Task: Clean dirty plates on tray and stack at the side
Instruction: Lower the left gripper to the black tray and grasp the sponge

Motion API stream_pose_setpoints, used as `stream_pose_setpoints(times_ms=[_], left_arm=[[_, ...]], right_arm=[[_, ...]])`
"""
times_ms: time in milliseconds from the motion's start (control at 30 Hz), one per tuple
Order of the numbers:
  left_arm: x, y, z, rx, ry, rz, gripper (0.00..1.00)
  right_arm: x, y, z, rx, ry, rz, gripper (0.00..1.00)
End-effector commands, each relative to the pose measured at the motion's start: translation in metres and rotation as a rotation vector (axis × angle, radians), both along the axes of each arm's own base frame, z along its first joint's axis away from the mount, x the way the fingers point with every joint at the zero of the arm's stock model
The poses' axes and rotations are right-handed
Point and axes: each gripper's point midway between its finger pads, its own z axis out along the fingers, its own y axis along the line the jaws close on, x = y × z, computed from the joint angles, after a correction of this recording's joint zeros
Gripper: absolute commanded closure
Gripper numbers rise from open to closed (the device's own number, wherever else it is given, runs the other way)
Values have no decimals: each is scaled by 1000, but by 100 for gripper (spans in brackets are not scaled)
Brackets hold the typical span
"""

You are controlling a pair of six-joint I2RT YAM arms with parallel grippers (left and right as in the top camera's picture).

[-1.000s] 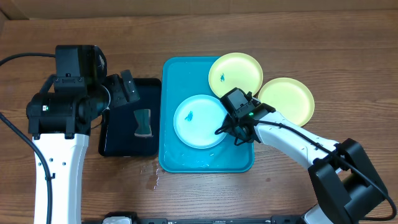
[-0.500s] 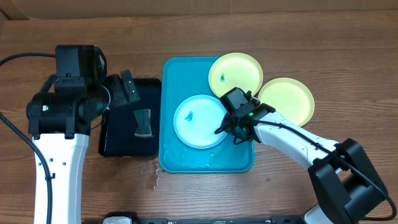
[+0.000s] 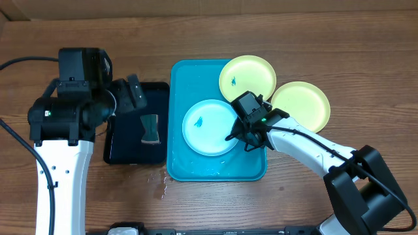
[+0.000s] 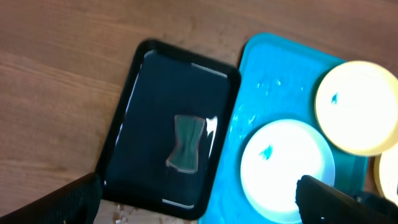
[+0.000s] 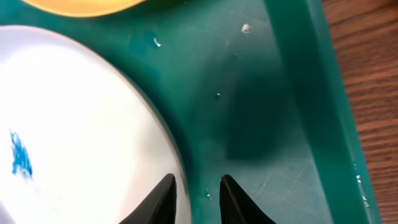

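The light-blue plate (image 3: 209,127) with a blue smudge lies flat in the turquoise tray (image 3: 177,85). My right gripper (image 3: 236,137) is at its right edge. In the right wrist view the gripper (image 5: 196,178) straddles the plate (image 5: 81,124) rim, one finger over the plate, the other on the tray (image 5: 280,155) floor, jaws narrowed onto the rim. A yellow-green plate (image 3: 248,77) with a smudge overlaps the tray's far right corner. A second yellow-green plate (image 3: 300,106) rests on the table to the right. My left gripper (image 3: 134,94) hangs open and empty above the black tray (image 3: 124,140).
A grey sponge (image 3: 150,128) lies in the black tray left of the turquoise tray, also in the left wrist view as the sponge (image 4: 186,143). Water droplets sit on the wood at the tray's near left corner (image 3: 160,186). Brown table lies all around.
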Motion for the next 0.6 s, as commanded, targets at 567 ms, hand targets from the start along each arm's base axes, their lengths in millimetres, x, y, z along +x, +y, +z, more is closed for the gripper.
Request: stream_pose_setpoints(times_ms=[567], left_arm=[[-13,-3,-99,5,321,-54,25]], right_arm=[[0,8,-4,45,-32,37,87]])
